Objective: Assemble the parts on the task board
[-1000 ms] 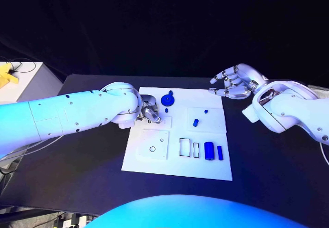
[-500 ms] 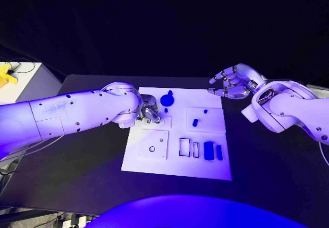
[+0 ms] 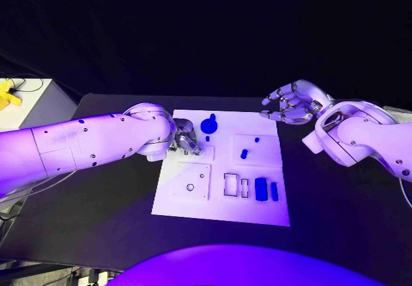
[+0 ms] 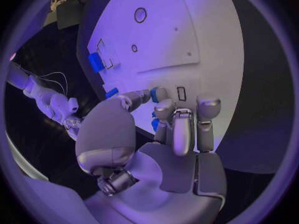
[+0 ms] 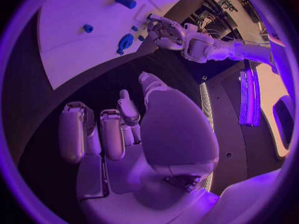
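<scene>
Task board (image 3: 225, 202): laid flat mid-table, taken as the landmark.
Left hand (image 3: 187, 142): lowered over the board's upper left part; whether anything is gripped cannot be told.
Right hand (image 3: 290, 105): held off the board's far right corner, fingers curled, nothing held.
Parts (image 3: 261, 189): set along the board's right half and far edge.

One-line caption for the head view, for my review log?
Left hand held over the white task board beside small blue parts; right hand hovers empty.

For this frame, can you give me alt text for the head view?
A white task board lies mid-table with small blue parts on it. The left hand is held over the board's far left corner, while the right hand hovers beyond its far right corner, holding nothing.
</scene>
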{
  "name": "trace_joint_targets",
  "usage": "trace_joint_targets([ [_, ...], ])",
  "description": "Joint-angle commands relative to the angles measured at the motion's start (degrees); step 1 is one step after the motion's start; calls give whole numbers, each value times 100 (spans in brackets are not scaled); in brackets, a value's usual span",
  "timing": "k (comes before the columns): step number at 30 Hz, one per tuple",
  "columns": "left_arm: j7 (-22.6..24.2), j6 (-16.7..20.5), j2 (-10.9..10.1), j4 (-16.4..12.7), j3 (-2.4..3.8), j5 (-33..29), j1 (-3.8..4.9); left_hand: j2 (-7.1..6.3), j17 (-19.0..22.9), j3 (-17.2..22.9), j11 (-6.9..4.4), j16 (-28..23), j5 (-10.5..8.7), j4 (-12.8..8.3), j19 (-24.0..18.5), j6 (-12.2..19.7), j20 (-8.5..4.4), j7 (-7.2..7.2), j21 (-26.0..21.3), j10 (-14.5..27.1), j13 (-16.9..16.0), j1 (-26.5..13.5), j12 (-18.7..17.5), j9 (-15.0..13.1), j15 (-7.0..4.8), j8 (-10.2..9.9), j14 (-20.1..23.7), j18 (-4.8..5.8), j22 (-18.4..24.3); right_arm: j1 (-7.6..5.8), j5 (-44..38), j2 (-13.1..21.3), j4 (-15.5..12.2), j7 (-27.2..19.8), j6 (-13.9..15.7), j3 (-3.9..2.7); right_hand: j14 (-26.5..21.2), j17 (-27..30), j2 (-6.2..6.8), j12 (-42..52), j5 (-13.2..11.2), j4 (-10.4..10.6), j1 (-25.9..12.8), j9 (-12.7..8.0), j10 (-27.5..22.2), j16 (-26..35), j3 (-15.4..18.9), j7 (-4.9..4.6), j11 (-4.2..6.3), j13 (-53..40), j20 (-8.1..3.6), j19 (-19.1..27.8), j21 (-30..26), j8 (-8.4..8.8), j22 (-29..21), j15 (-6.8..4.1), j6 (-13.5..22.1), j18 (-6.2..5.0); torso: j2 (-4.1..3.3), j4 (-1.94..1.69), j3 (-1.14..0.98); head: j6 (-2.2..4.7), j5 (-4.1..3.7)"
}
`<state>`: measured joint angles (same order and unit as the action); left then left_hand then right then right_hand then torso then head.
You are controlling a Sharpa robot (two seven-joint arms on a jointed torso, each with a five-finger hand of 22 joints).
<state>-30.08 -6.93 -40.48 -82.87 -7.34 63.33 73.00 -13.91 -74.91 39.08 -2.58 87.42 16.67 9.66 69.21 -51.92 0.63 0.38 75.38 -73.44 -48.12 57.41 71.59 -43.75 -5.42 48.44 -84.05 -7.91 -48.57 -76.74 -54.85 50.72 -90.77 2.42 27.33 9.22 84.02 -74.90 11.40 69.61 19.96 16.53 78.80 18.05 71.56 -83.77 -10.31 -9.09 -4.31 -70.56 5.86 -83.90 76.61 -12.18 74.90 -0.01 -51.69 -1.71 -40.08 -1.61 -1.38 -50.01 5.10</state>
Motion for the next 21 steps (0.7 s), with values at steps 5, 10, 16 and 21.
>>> trace_joint_targets([
  [5, 47, -32, -69, -117, 35, 9, -13, -26, -793, -273, -35, 7, -34, 149, 31, -8, 0, 43, -40, 16, -23, 55, -24, 7, -49, -47, -420, 52, 4, 13, -54, 5, -7, -49, -59, 1, 322, -760, -12, -26, 14, 5, -57, -7, -38, 29, -26, -3, -2, 5, -2, -190, -31, -26, 1129, 2, 23, -87, 1, 2, -2, 1, -1],
  [10, 45, -12, -116, -160, 78, 16, -13, -20, -797, -331, -35, 9, -34, 186, 28, -12, 0, 43, -46, 15, -29, 69, -24, 7, -49, -55, -421, 50, 13, 18, -54, 7, -7, -51, -59, 1, 322, -760, -12, -26, 14, 5, -57, -7, -38, 29, -26, -3, -2, 5, -2, -190, -31, -26, 1129, 2, 23, -87, 3, -2, -2, 1, -5],
  [16, 46, 4, -156, -203, 131, 19, -13, -6, -805, -458, -33, 11, -36, 290, 37, -22, 1, 46, -45, 16, -34, 80, -26, 6, -47, -69, -423, 52, 2, 23, -54, 9, -8, -54, -58, 1, 322, -760, -12, -26, 14, 5, -57, -7, -38, 29, -26, -3, -2, 5, -2, -190, -31, -26, 1129, 2, 23, -87, -3, 2, -4, 1, -5],
  [21, 49, -20, -216, -262, 186, 12, -12, -67, -805, -836, -27, 9, -41, 513, 39, -39, 6, 51, -56, 16, -48, 120, -31, -7, -44, -90, -423, 53, 10, 28, -54, 13, -6, -56, -58, 1, 321, -759, -8, -28, 13, 8, -69, -8, -42, 30, -29, -4, -3, 9, -1, -190, -33, -30, 1128, 3, 32, -87, 1, 0, -3, 1, -10],
])
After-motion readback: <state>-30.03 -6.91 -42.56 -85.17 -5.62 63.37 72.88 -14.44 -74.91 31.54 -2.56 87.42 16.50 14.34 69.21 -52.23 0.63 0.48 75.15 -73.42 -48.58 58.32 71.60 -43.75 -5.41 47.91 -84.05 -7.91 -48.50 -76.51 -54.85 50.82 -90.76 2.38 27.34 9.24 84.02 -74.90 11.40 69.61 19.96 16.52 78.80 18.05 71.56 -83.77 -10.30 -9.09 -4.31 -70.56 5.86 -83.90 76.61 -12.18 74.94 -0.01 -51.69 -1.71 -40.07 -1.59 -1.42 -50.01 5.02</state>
